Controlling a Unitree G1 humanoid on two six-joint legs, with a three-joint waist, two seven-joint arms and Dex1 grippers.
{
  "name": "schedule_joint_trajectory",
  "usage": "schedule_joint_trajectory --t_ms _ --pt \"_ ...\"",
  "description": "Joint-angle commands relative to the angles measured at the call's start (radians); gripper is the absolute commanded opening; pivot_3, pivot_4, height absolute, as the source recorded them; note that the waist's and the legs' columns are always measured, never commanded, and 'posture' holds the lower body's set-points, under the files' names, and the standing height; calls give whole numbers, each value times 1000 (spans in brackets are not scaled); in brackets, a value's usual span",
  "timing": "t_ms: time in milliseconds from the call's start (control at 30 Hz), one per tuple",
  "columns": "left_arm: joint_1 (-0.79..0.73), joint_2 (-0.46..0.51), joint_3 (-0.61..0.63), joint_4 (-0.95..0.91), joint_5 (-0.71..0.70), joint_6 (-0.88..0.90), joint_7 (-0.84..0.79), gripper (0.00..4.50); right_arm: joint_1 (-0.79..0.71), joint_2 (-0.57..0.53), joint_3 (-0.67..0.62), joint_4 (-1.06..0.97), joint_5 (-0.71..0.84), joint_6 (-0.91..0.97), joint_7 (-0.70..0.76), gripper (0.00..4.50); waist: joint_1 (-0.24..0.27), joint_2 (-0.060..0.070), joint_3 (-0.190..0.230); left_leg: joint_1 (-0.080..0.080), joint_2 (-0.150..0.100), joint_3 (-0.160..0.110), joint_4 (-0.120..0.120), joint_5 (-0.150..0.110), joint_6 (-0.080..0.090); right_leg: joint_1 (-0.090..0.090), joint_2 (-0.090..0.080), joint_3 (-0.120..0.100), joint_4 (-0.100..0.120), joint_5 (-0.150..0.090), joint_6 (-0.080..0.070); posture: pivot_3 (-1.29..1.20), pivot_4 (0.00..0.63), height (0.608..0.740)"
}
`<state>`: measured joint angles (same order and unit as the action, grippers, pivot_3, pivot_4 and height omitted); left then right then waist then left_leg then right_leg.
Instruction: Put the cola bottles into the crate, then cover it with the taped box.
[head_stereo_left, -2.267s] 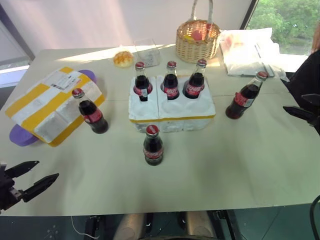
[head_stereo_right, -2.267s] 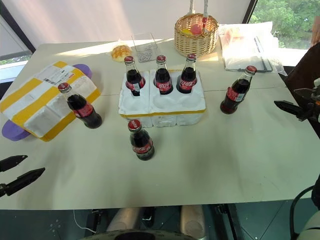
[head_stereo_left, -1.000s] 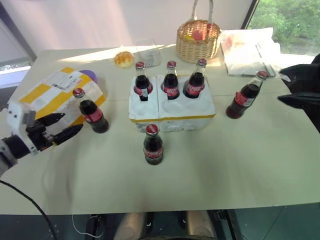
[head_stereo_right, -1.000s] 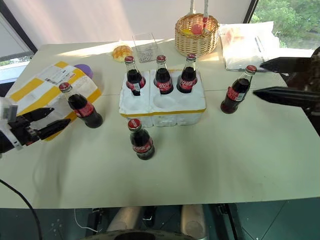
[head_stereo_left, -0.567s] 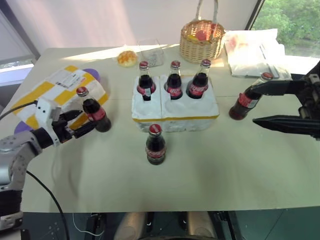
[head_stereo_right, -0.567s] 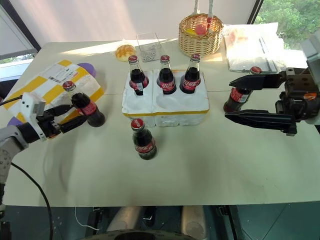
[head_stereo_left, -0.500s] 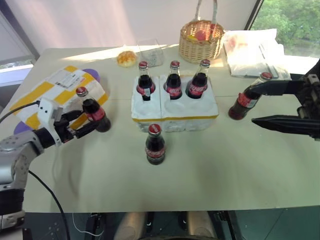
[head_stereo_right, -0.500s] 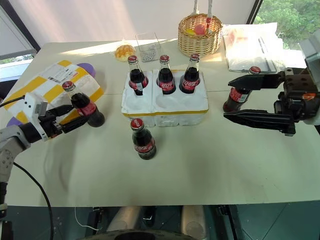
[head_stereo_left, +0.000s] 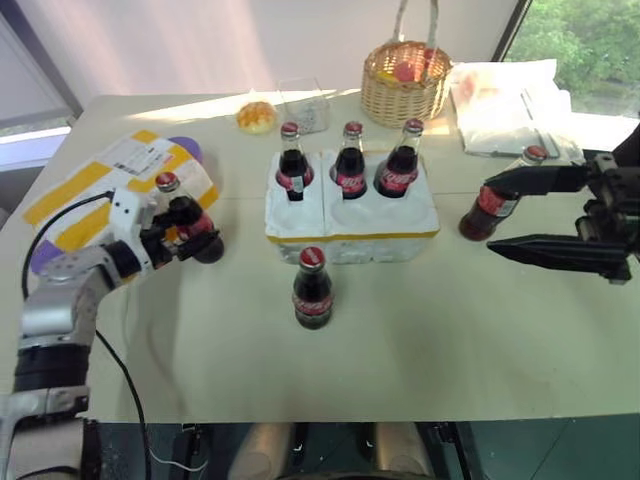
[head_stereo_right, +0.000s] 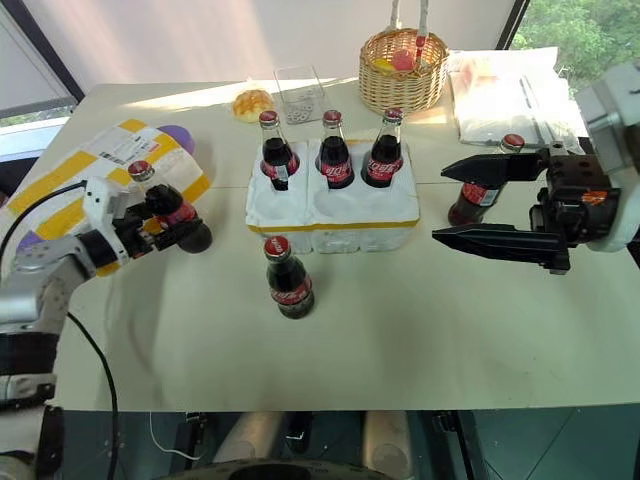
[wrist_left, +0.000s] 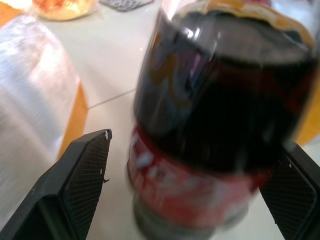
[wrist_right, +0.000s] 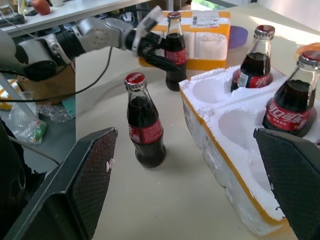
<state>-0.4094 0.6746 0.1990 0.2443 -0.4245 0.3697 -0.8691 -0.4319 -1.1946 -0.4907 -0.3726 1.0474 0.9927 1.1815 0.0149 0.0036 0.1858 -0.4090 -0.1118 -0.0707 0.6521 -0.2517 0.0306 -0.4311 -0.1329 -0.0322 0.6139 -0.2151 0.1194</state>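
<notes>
Left tool (head_stereo_left: 189, 233) stands wide open around a cola bottle (head_stereo_left: 188, 222) beside the taped box (head_stereo_left: 95, 190); it should close low on the label, then lift straight. Right tool (head_stereo_right: 452, 201) gapes wide, empty, beside the crate (head_stereo_right: 330, 215).

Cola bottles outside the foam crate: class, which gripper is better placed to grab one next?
Left. The left gripper has its open fingers already around the dark red-capped cola bottle beside the yellow-taped white foam box.

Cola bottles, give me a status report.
Left hand open around the bottle by the taped box. Right hand open, empty. Three bottles in the crate, three still out.
</notes>
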Motion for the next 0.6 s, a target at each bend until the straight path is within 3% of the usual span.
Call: schedule_joint_trajectory --t_ms 33,167,400,600 --pt "-26 1 7 23 5 -34 -20 4182 -3 1 -8 -26 17 -25 -7 4500 -3 0 0 0 0 0 0 0 0 0 0 0 0 0 0 0 150 740" --pt "-32 5 11 27 1 -32 -31 2808 5 2 -5 -29 12 -35 -11 4500 -1 0 0 0 0 0 0 0 0 0 0 0 0 0 0 0 150 740" --pt "-41 72 44 -92 -86 103 -100 2855 25 9 0 -29 2 -51 -22 4500 -2 -5 2 0 0 0 0 0 0 -1 0 0 0 0 0 0 150 740" --pt "-196 168 47 -204 -223 297 -195 2855 44 13 12 -17 13 -40 -36 4500 4 -12 7 -3 0 -1 2 0 0 -2 1 -1 1 0 0 0 150 740"
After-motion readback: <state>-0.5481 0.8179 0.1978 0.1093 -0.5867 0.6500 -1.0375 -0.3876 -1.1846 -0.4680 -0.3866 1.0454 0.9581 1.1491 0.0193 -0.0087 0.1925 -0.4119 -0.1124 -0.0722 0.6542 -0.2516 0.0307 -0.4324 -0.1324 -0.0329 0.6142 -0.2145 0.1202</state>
